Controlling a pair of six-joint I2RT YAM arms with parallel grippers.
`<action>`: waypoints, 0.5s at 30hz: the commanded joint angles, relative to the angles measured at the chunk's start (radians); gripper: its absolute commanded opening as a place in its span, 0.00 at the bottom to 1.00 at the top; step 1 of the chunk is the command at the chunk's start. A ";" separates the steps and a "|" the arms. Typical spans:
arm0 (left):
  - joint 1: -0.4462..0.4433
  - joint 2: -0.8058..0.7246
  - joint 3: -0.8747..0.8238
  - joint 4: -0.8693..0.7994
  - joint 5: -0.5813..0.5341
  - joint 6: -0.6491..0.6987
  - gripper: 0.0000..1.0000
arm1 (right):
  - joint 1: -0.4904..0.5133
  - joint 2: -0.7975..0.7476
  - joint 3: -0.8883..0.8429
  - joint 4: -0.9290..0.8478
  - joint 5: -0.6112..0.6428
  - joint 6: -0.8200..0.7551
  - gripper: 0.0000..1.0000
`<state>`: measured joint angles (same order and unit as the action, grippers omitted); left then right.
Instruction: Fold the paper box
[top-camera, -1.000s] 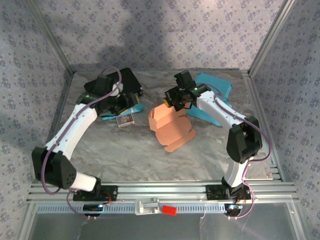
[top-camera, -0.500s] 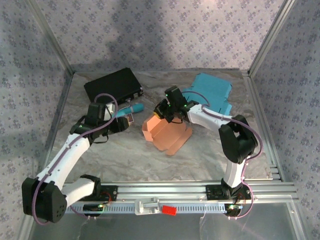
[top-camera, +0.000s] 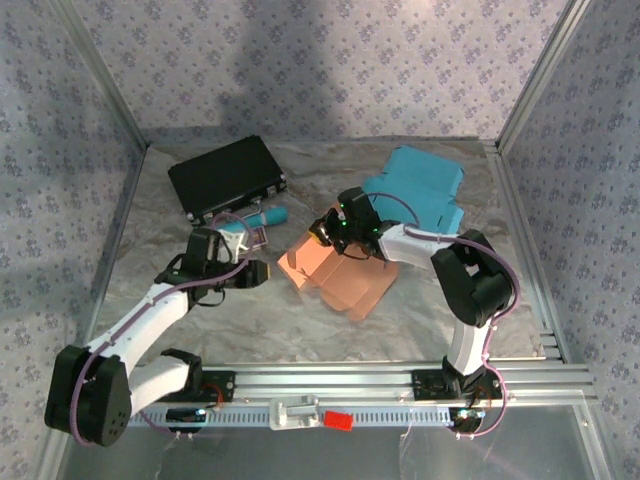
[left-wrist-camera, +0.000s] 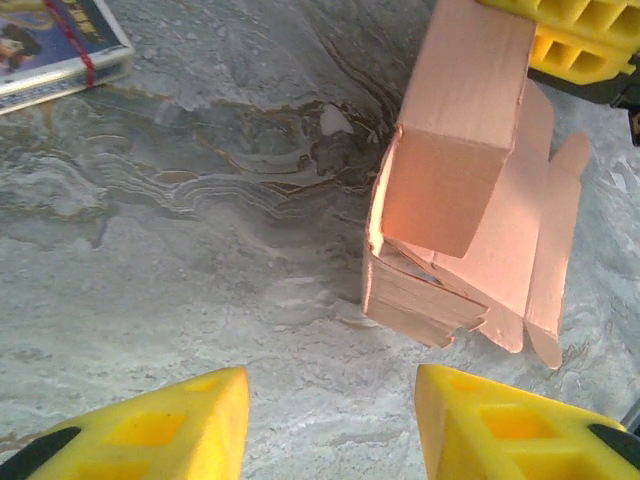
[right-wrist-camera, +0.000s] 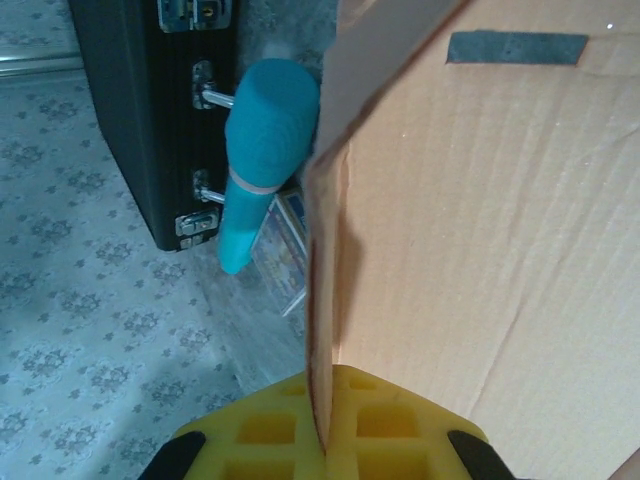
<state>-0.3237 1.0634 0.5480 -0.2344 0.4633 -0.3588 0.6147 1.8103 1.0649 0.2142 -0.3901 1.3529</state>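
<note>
**A:** Where did we find the salmon-pink paper box (top-camera: 338, 278)?

**B:** Near the middle of the grey marbled table (top-camera: 250, 320), partly folded. One section stood raised and the loose flaps lay flat beside it.

**A:** And the right gripper (top-camera: 332, 230)?

**B:** Clenched on a thin panel of the box. In the right wrist view we saw that panel's edge running down between the yellow foam pads (right-wrist-camera: 400, 435).

**A:** The left gripper (top-camera: 262, 272)?

**B:** Released. Its yellow fingers (left-wrist-camera: 190, 420) stood apart over bare table, near the box and touching nothing.

**A:** What else did we note?

**B:** A black hard case (top-camera: 227, 177) at the far left, with a teal cylinder (top-camera: 262, 216) beside its latches. There was also a small printed card pack (left-wrist-camera: 55, 50) and a flat blue carton (top-camera: 420, 190) behind the right arm.
</note>
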 joint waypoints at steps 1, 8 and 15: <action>-0.012 -0.040 -0.014 0.042 0.003 0.023 0.50 | -0.006 -0.055 -0.024 0.108 -0.027 0.004 0.00; -0.011 -0.114 -0.021 0.004 -0.073 0.039 0.53 | -0.018 -0.094 -0.110 0.254 -0.063 0.037 0.00; -0.012 -0.041 -0.022 0.034 -0.046 0.056 0.53 | -0.049 -0.076 -0.184 0.351 -0.145 0.037 0.00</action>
<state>-0.3340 0.9913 0.5327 -0.2306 0.4042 -0.3290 0.5797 1.7279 0.8989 0.4881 -0.4763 1.3838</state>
